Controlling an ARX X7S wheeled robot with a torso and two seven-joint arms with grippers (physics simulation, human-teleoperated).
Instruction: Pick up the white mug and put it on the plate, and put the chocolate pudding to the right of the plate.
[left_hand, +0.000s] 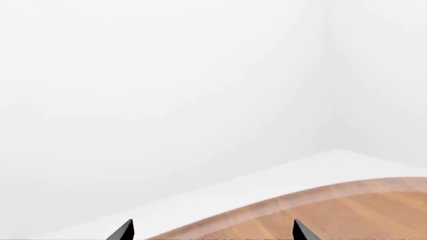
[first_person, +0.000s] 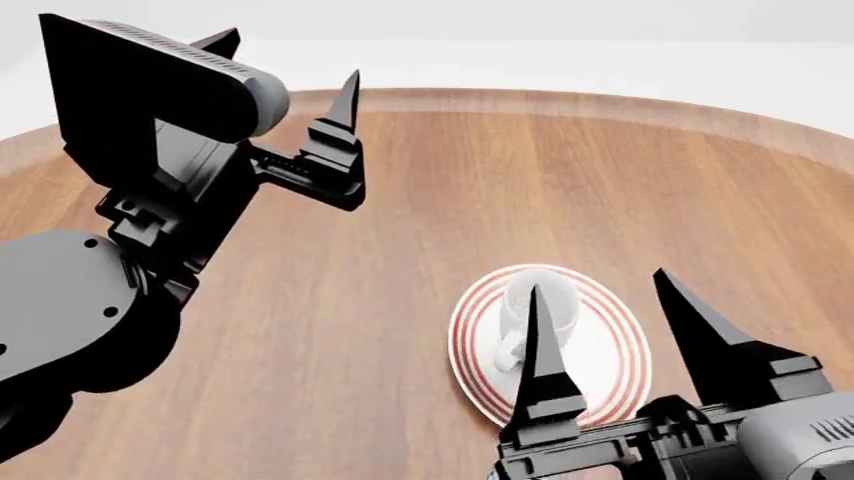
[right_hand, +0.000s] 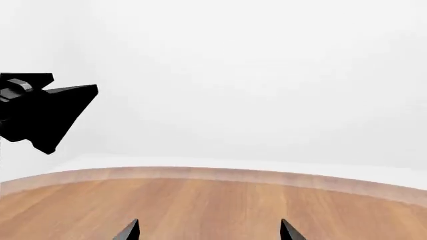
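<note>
The white mug (first_person: 563, 308) stands upright on the red-ringed plate (first_person: 629, 352) at the near right of the wooden table. My right gripper (first_person: 598, 290) hovers open just above and in front of the mug, one finger crossing it in the head view, holding nothing. My left gripper (first_person: 284, 65) is raised high over the table's left side, open and empty. Each wrist view shows two spread fingertips over a strip of bare wood, with white wall beyond: left gripper (left_hand: 213, 230), right gripper (right_hand: 210, 230). The chocolate pudding just shows at the bottom edge of the head view, mostly hidden by my right gripper.
The round wooden table (first_person: 400, 200) has its curved far edge (right_hand: 220, 174) against a white floor and walls. The left arm's gripper (right_hand: 47, 112) appears at the side of the right wrist view.
</note>
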